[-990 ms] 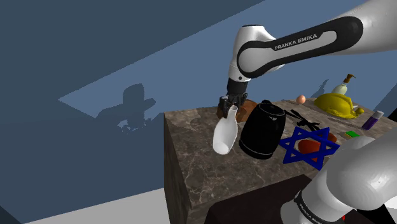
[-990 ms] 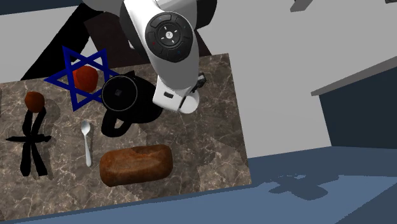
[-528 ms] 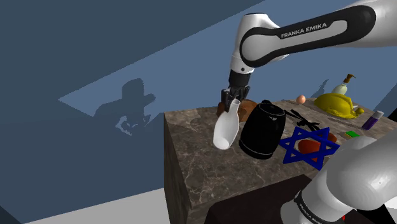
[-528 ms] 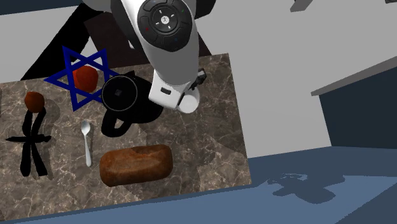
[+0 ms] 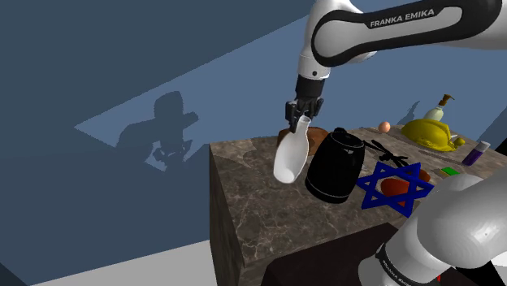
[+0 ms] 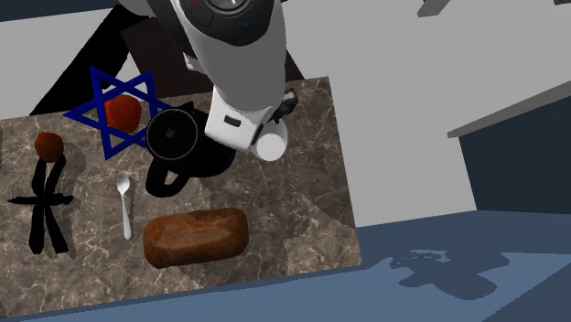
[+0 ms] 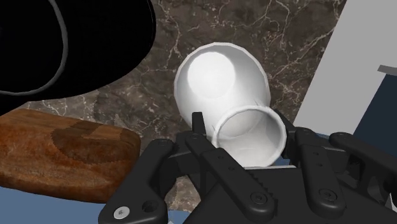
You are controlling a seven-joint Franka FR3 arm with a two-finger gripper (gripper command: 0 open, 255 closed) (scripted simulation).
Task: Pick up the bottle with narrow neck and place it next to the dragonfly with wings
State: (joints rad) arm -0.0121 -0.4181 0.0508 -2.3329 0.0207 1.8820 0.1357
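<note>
A white bottle (image 5: 291,158) with a narrow neck hangs tilted above the marble table's (image 5: 244,203) corner. My black gripper (image 5: 301,120) is shut on its neck. In the wrist view the fingers (image 7: 198,124) clasp the neck's open rim, with my gripper (image 7: 245,127) above the bottle (image 7: 219,79) body. From the second exterior view the bottle (image 6: 271,144) peeks out under the arm. The black dragonfly (image 5: 388,151) lies flat beyond the kettle; in the second exterior view the dragonfly (image 6: 44,199) is at the table's (image 6: 311,201) left end.
A black kettle (image 5: 335,166) stands right beside the bottle. A brown loaf (image 6: 195,236), a spoon (image 6: 124,206) and a blue star (image 6: 114,112) with a red item inside lie on the table. A yellow helmet (image 5: 431,134) sits at the back.
The gripper has risen with the bottle in its grasp, lifting it higher off the tabletop. The other objects have stayed put.
</note>
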